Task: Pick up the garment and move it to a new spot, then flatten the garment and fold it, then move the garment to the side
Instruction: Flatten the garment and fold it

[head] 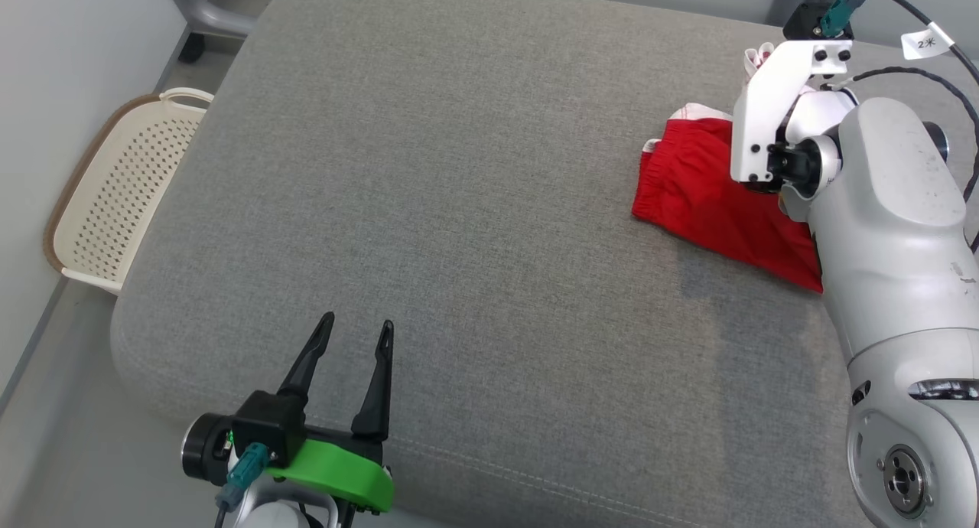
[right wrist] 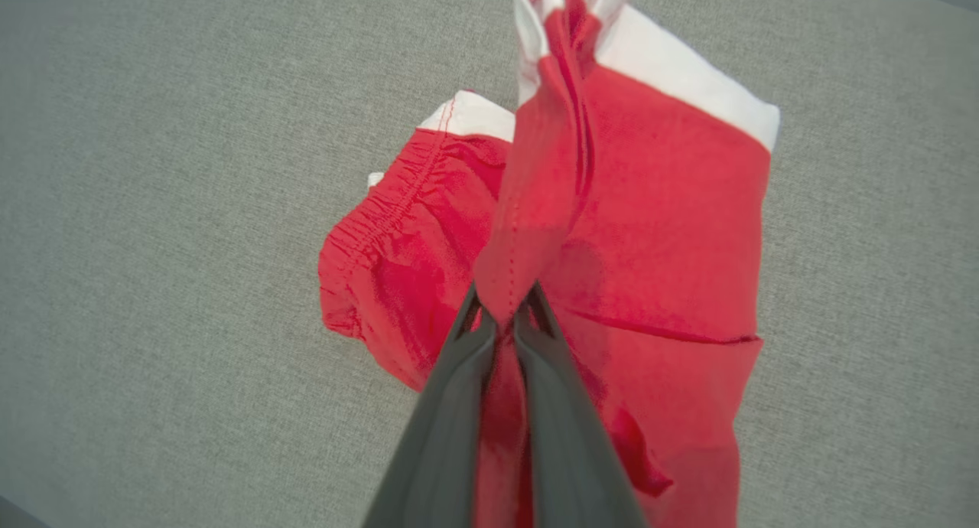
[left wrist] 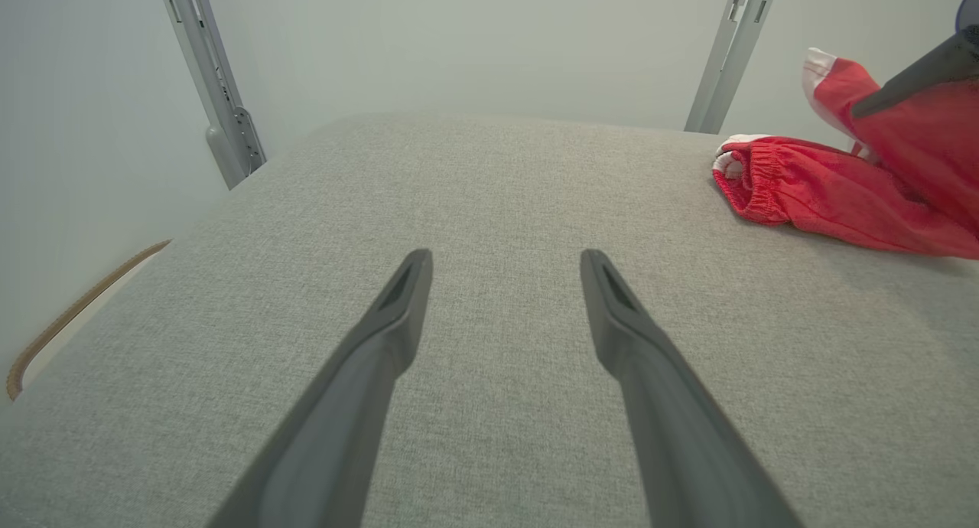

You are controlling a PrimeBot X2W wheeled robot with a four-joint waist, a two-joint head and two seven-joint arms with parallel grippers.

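Observation:
The garment (head: pixel 707 199) is a pair of red shorts with white trim, lying at the far right of the grey cushion (head: pixel 459 206). My right gripper (right wrist: pixel 501 310) is shut on a fold of the red fabric and holds that part lifted off the cushion, while the elastic waistband (right wrist: pixel 390 206) still rests on it. In the head view the white right wrist and pale forearm (head: pixel 879 206) cover the fingers. The garment (left wrist: pixel 826 195) also lies at the far right in the left wrist view. My left gripper (head: pixel 358 333) hovers open over the cushion's near left, far from the fabric.
A cream perforated basket (head: pixel 115 191) stands on the floor to the cushion's left. Grey metal posts (left wrist: pixel 218 84) rise behind the cushion against a pale wall. Black cables (head: pixel 925 76) run by the right wrist.

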